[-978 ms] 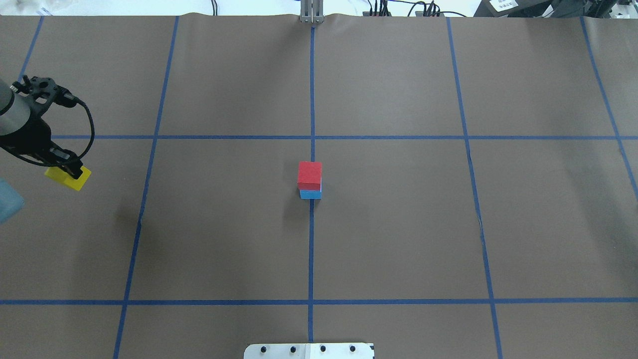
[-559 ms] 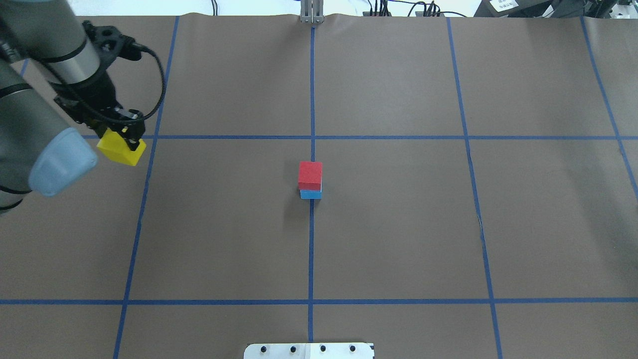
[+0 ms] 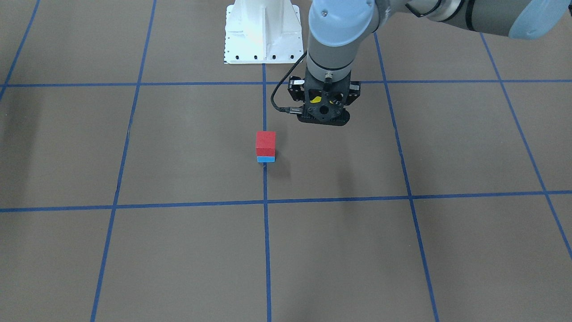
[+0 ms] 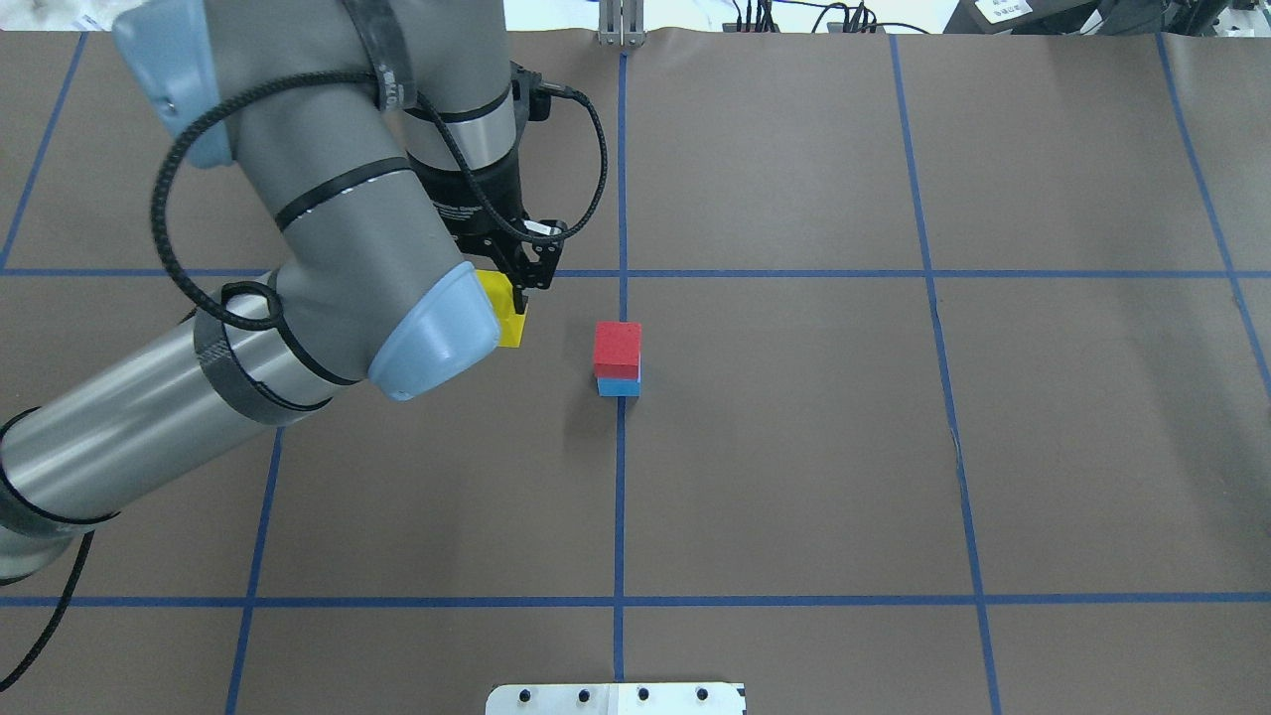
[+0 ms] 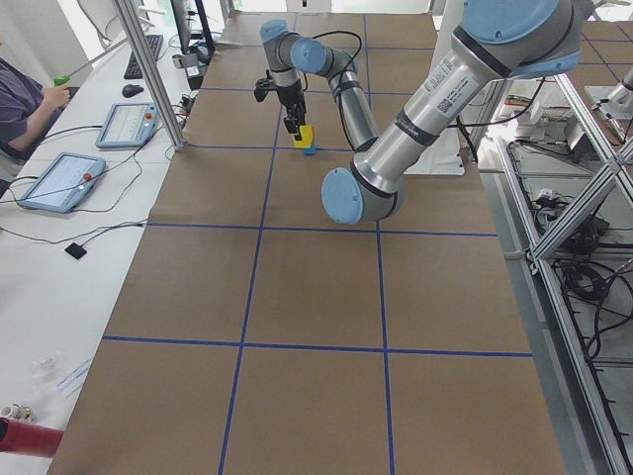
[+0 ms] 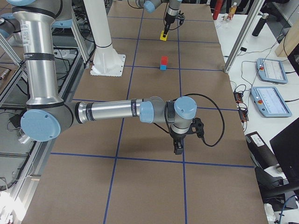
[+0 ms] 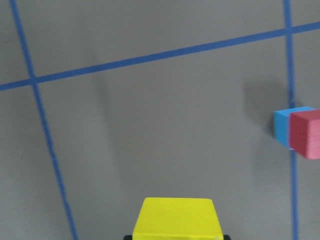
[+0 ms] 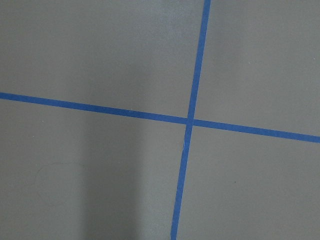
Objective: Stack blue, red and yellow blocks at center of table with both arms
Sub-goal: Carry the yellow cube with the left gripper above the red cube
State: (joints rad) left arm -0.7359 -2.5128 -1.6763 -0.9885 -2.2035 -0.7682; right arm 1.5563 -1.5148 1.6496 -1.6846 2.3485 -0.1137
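Brown table (image 4: 794, 477) w/ blue tape grid. L arm (image 4: 328, 228) stretched toward centre. L gripper (image 4: 516, 298) clamped on yellow block (image 4: 504, 323), aloft just left of stack. R gripper (image 6: 178, 148) well apart; can't tell if fingers apart or together. Red block (image 4: 617, 348) atop blue block (image 4: 619, 387) at centre.

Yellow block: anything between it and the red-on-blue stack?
Nothing. In the overhead view only bare table paper separates the yellow block, held in the left gripper, from the red block on the blue block.
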